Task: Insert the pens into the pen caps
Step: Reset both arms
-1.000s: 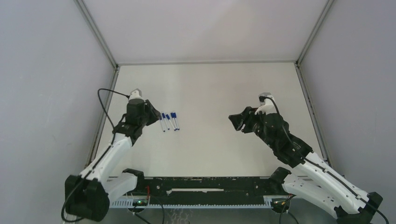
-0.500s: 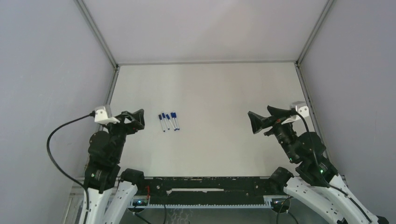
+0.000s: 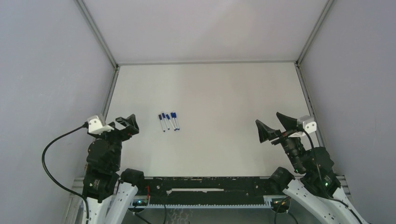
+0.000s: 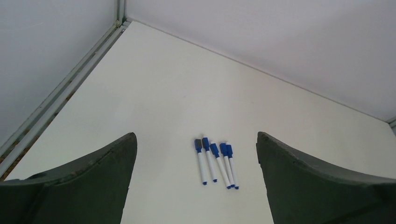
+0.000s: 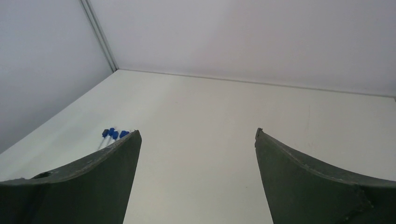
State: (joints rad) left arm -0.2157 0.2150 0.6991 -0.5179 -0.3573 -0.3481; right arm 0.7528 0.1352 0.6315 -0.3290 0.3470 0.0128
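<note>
Top external: capped pens (image 3: 168, 122) lie side by side on the desk (image 3: 210, 88).
Left of centre, pen caps (image 4: 214, 148) fitted at their far ends; left fingers (image 3: 128, 125) and right fingers (image 3: 264, 131) spread wide, holding nothing.

pens (image 3: 168, 122) lie in one tight row, left of centre on the table (image 3: 224, 88), only obstacle on it. Open table on all sides of the row. left gripper (image 3: 130, 125) and right gripper (image 3: 268, 119) are raised near the front edge, well apart, jaws spread wide. Enclosure walls (image 3: 46, 70) bound left, right and back.
</note>
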